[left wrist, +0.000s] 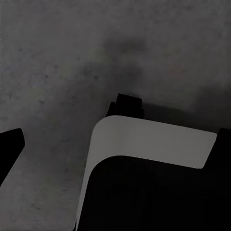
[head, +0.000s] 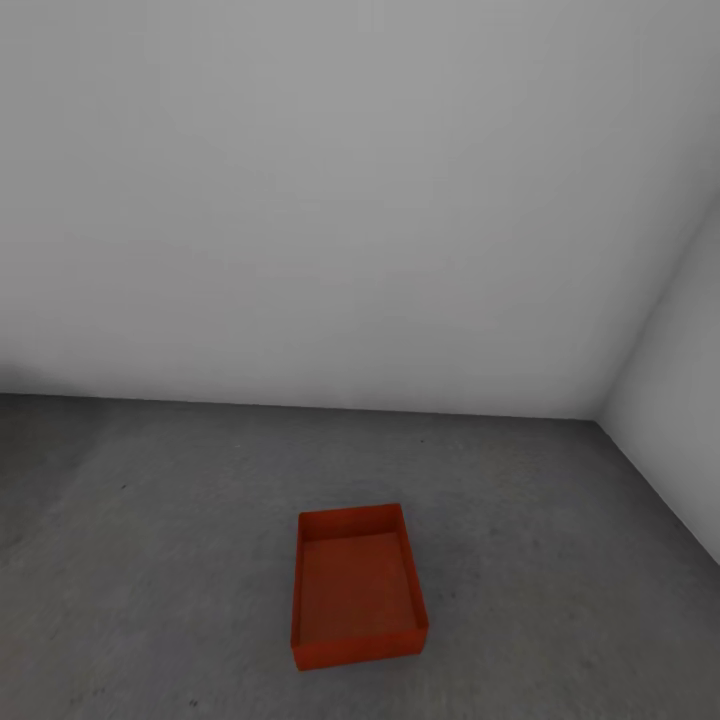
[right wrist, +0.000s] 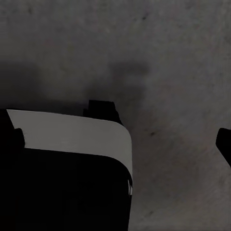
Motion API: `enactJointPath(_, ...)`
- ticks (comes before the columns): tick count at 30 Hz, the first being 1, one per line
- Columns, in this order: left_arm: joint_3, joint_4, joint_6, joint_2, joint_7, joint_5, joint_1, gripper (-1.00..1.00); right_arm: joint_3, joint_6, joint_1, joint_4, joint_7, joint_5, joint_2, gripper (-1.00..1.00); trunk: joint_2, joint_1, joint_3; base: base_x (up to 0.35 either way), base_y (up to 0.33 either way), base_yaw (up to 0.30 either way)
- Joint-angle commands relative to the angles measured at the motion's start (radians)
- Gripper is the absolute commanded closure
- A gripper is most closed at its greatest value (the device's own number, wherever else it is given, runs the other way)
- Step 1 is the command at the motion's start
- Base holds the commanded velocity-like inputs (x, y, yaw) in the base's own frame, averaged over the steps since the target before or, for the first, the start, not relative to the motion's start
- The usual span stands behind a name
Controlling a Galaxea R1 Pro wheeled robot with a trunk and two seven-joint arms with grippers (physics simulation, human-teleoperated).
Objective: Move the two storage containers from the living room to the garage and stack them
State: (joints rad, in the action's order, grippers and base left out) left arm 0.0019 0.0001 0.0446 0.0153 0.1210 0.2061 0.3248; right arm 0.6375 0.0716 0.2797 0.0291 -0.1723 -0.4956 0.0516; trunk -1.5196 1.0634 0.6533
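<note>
Garage corner, seen from the head camera: plain white-grey walls (head: 350,200) meet the dark grey concrete floor (head: 150,520). One orange-red storage container (head: 357,585) sits upright and empty on that floor, near the middle foreground and well apart from both walls. Judged from this, the first half of the task is done; the second container has yet to be brought and stacked on it. Both wrist cameras look down on bare concrete past the robot's white-and-black base (left wrist: 149,139). Nothing lies within either view, and the jaws are spread.
</note>
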Motion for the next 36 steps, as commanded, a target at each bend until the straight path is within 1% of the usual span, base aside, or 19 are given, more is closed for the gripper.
enactJointPath(1,0.0,0.0,0.003,0.0,0.002,0.006,0.001,-1.0,0.008,0.006,0.001,0.003,0.0,-0.01,0.001,-1.0,0.0,0.0,0.001,0.0,0.0,0.0)
enactJointPath(9,0.0,0.0,0.003,0.0,0.002,0.006,0.0,-1.0,0.008,0.005,0.001,0.003,0.001,-0.016,0.001,-1.0,0.0,0.0,0.001,0.0,0.0,0.0)
enactJointPath(12,0.0,0.0,0.003,0.0,0.002,0.006,0.001,-1.0,0.008,0.005,0.001,0.003,0.001,-0.017,0.001,-1.0,0.0,0.0,0.001,0.0,0.0,-0.132)
enactJointPath(36,0.0,0.0,0.003,-0.001,0.002,0.006,0.0,-1.0,0.008,0.005,0.001,0.003,0.001,-0.017,0.002,-1.0,0.0,0.0,0.001,0.0,0.0,-0.28)
